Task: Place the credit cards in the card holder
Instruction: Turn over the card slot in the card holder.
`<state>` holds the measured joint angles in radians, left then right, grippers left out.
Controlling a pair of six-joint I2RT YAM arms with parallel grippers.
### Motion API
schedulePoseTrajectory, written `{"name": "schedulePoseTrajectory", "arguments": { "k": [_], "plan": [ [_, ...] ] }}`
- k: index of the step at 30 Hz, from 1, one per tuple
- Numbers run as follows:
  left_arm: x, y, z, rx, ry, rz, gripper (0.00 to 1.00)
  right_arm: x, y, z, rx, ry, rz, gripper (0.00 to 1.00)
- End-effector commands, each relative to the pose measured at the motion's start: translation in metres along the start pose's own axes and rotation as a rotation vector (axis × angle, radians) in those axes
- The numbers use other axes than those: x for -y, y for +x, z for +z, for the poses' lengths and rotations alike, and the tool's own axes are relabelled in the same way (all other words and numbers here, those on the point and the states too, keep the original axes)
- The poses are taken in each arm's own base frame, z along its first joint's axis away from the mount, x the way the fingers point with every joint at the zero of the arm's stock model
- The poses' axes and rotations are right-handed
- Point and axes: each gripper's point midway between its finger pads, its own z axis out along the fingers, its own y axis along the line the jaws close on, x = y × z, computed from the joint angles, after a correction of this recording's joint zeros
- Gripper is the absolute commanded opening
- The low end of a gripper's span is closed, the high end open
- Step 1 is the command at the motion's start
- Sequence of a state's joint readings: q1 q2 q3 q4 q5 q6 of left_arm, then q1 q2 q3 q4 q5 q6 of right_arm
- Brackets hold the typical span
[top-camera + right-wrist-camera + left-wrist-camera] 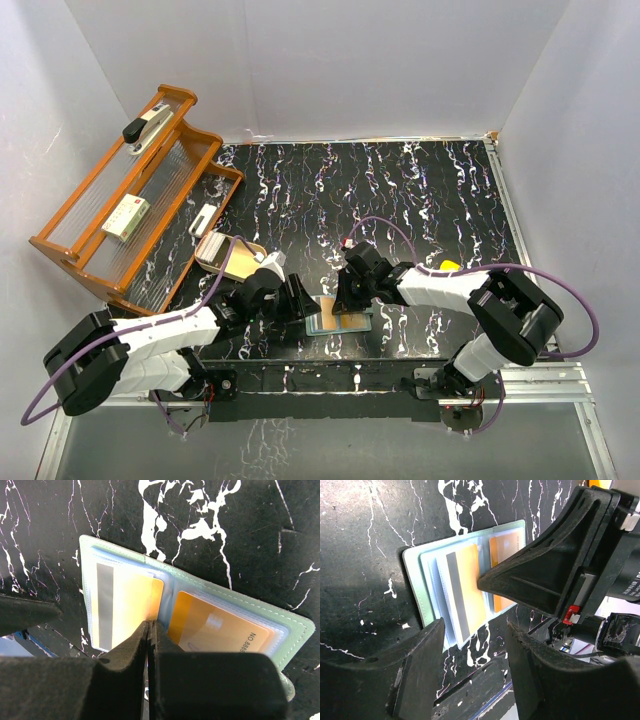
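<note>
the card holder lies spread open, inside up, on the black marbled worktop, close to its near edge and between the two arms. the right gripper has its jaws pressed fully together with nothing between them. its closed tip rests on the fold of the holder, between the two clear-sleeved pages. i judge it is acting as a weight there, pinning the spine so the holder can neither fold shut nor slide while cards are worked in. an orange card with a grey stripe sits in the sleeve on one side of the fold, and a second orange card with printed numbers sits in the sleeve on the other side. both lie flat and within the pale green border, so they look well seated. the left gripper hovers low just beside the holder's edge on the striped card's side, its jaws about half apart and empty. a corner of the pages shows in the gap between them, but i cannot tell whether either finger touches the holder. that open, empty stance would suit nudging the striped card deeper or going for another card, and the views do not settle which. no loose card is clearly visible on the worktop. the risk, as i judge it, is that the pinned holder flips or shifts if the right tip lifts too early.
</note>
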<state>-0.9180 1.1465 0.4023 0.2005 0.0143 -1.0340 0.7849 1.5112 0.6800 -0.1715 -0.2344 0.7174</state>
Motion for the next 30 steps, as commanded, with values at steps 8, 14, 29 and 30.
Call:
{"name": "schedulePoseTrajectory", "arguments": {
  "k": [8, 14, 29, 30],
  "plan": [
    [0.004, -0.010, 0.008, 0.052, 0.036, -0.021, 0.48, 0.011, 0.001, 0.007, 0.021, 0.042, 0.001, 0.00],
    [0.001, -0.009, 0.013, 0.046, 0.023, -0.026, 0.47, 0.010, 0.003, 0.008, 0.017, 0.029, 0.005, 0.00],
    [-0.007, -0.003, 0.022, 0.023, -0.002, -0.038, 0.43, 0.012, 0.005, 0.009, 0.015, 0.030, 0.008, 0.00],
    [-0.006, -0.003, 0.022, 0.022, 0.003, -0.040, 0.42, 0.012, 0.005, 0.009, 0.016, 0.031, 0.009, 0.00]
  ]
}}
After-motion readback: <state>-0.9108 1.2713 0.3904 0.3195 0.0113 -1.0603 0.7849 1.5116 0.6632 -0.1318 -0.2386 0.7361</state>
